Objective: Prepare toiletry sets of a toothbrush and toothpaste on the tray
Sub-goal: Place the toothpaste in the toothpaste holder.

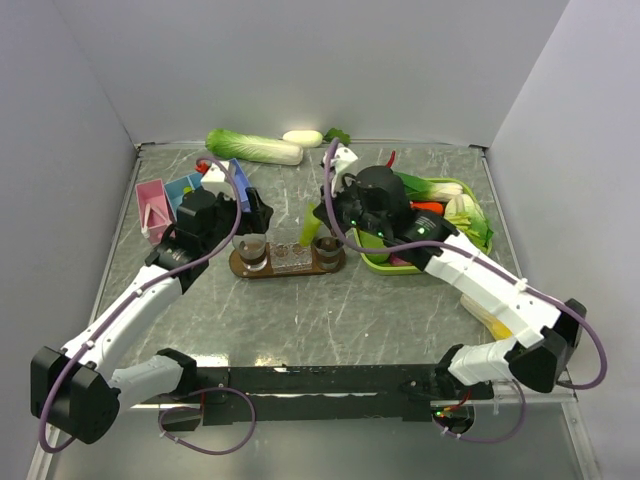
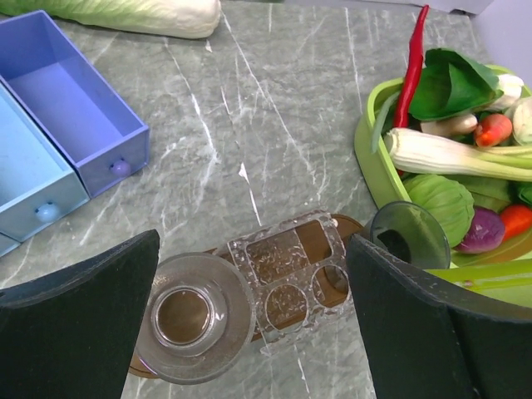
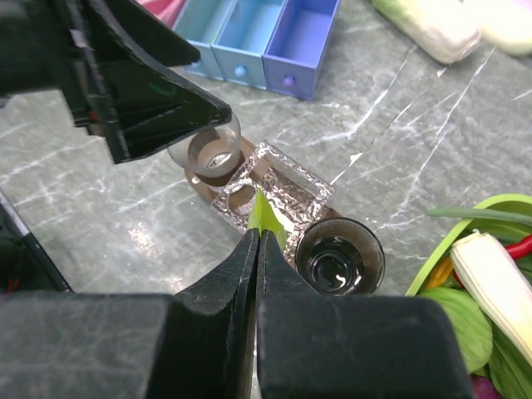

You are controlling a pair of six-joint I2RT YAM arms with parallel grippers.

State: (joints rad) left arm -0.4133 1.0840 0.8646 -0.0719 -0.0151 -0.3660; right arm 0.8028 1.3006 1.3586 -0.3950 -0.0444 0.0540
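The dark wooden tray [image 1: 285, 272] lies at mid-table and carries two dark see-through tumblers [image 1: 250, 248] [image 1: 325, 245] with a clear plastic holder [image 1: 291, 258] between them. My right gripper [image 3: 259, 237] is shut on a light-green toothpaste tube [image 3: 267, 213] and holds it just above the holder [image 3: 278, 187], next to the right tumbler [image 3: 339, 254]; the tube also shows in the top view [image 1: 312, 222]. My left gripper [image 2: 253, 243] is open and empty, hovering above the left tumbler [image 2: 187, 316] and the holder [image 2: 287, 274]. What look like toothbrushes lie in the pink box.
A lime-green basket [image 1: 400, 268] of vegetables stands right of the tray, also in the left wrist view [image 2: 366, 158]. Blue compartment boxes [image 1: 185, 188] and a pink one [image 1: 152, 208] stand back left. A napa cabbage [image 1: 255, 147] lies by the back wall.
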